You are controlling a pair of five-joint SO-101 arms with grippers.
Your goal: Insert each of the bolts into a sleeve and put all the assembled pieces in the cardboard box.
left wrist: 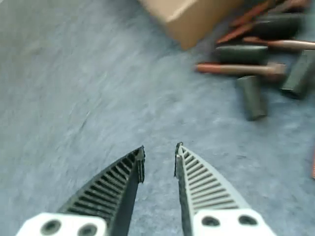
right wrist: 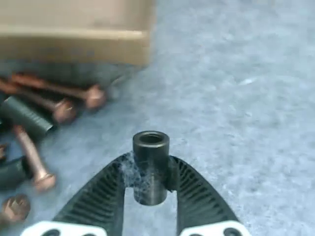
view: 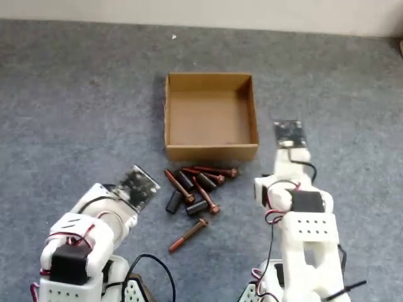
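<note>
A dark sleeve [right wrist: 150, 147] is being pinched upright between the right fingers [right wrist: 194, 189]. The left fingers [left wrist: 203, 181] are being held slightly spread with nothing between them. Ahead of both pairs, loose bolts [right wrist: 59, 91] and other sleeves [left wrist: 251, 96] are lying piled beside the cardboard box [right wrist: 74, 44] on the grey bench [view: 75, 94].

Rt wrist view: lower end of sleeve [right wrist: 150, 167] visible between fingers of right gripper [right wrist: 150, 162]; cardboard box [right wrist: 74, 46] cut by pic's top edge, bolts [right wrist: 54, 89] near it blurred, some cropped at side edge. Lt wrist view: box cropped to one corner, a second sleeve [left wrist: 300, 76] cut at pic edge, parts there blurred, threads illegible. High view: mid-table pile [view: 195, 189] overlaps, so bolt/sleeve count can't be told.
</note>
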